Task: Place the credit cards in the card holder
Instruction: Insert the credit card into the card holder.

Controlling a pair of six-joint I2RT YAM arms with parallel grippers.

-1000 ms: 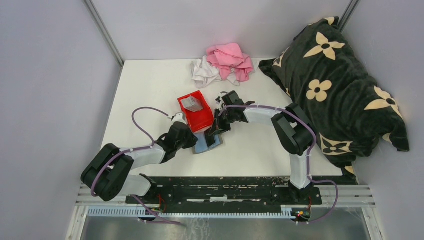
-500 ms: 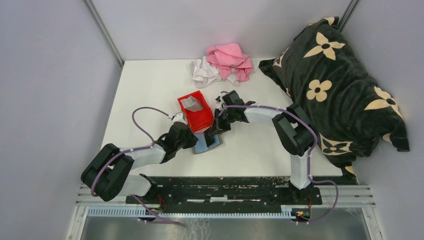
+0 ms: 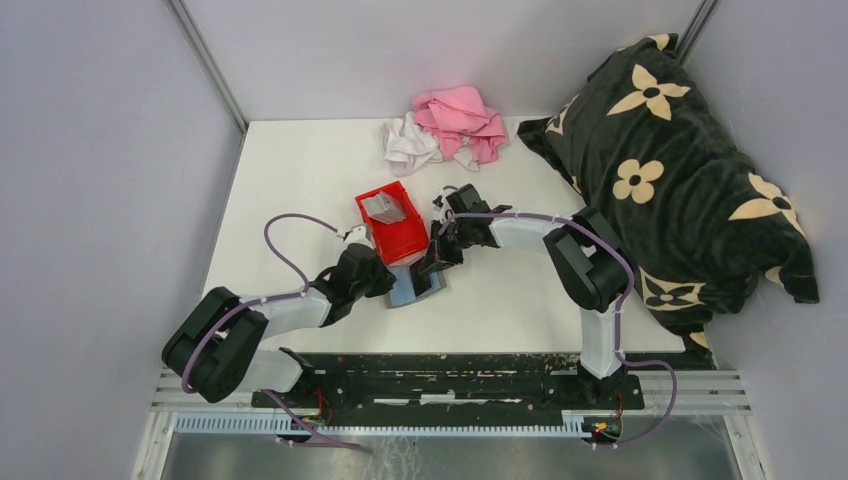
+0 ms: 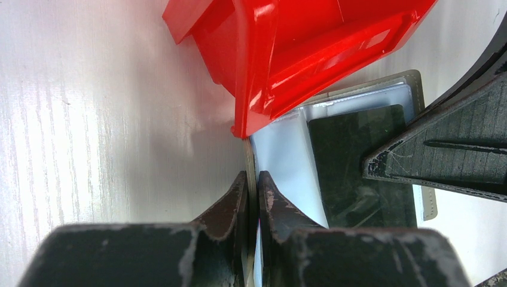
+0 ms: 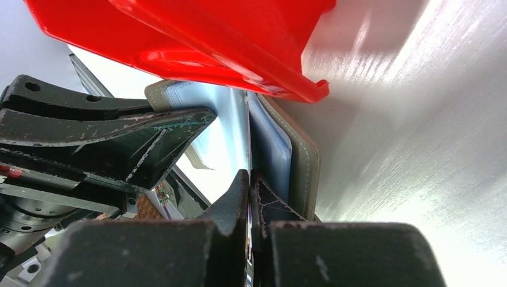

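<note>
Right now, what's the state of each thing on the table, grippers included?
card holder: open, on the table.
credit cards: stacked inside the red bin.
red bin: upright, near end against the card holder.
left gripper: shut on the card holder's edge.
right gripper: shut on a thin inner leaf of the card holder.
pink cloth: crumpled.
white cloth: crumpled.
blanket: heaped.

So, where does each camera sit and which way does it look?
Top external: above and behind the bases, looking down on the table; both arms show whole.
Left wrist: behind the left gripper, looking past its fingers at the card holder.
Right wrist: behind the right gripper, its fingers in view, facing the card holder from the other side.
Shared: both wrist views show the red bin.
</note>
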